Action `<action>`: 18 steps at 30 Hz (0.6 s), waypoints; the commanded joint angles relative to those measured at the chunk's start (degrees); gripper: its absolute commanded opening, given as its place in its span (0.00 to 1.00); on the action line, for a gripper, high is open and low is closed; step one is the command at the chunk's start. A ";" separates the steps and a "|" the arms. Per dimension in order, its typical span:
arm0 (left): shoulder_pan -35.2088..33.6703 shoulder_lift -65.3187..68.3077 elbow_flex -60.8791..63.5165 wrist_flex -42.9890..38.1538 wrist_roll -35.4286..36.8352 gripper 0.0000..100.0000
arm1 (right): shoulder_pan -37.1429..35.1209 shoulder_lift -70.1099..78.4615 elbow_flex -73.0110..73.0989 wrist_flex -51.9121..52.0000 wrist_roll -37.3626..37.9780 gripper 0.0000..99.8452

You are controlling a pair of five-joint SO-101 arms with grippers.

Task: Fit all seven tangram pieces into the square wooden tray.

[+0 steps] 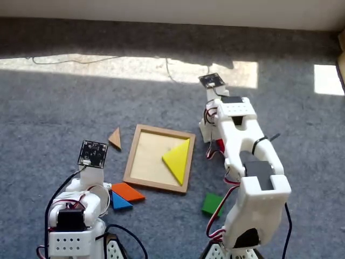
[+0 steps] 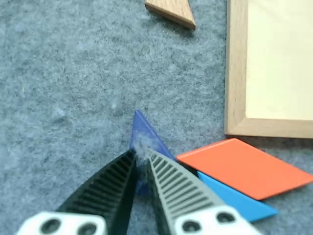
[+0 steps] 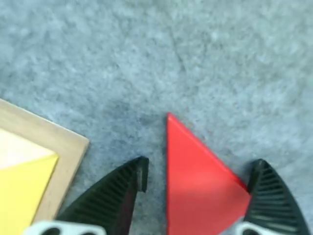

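Left pincer (image 2: 142,155) closed on a corner of the blue triangle (image 2: 146,138) just outside the tray (image 2: 234,73), right pincer (image 3: 200,169) open astride the red triangle (image 3: 195,188); risk: the corner pinch slips, or lifting drags the overlapping orange parallelogram (image 2: 244,169).

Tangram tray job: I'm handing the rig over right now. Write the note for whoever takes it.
Left gripper: shut on a corner of the blue triangle, on the carpet beside the orange parallelogram.
Right gripper: open, straddling the red triangle on the carpet near the tray's corner.
Done: yellow triangle lies in the wooden tray.
Left: blue, orange and red pieces, the green square and the small wooden triangle are outside the tray.
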 commanded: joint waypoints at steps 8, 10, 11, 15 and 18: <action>-0.57 -1.89 1.10 0.35 0.53 0.01 | 2.68 0.57 -2.51 6.99 -5.89 0.30; -0.57 -1.89 1.10 0.35 0.53 0.01 | 2.77 0.48 -2.51 8.40 -6.77 0.32; -0.57 -1.89 1.10 0.35 0.53 0.01 | 2.77 0.48 -2.51 8.92 -7.56 0.34; -0.57 -1.89 1.10 0.35 0.53 0.01 | 3.12 0.31 -2.59 10.07 -9.76 0.38; -0.57 -1.89 1.10 0.35 0.53 0.01 | 3.82 0.22 -2.59 10.33 -10.73 0.38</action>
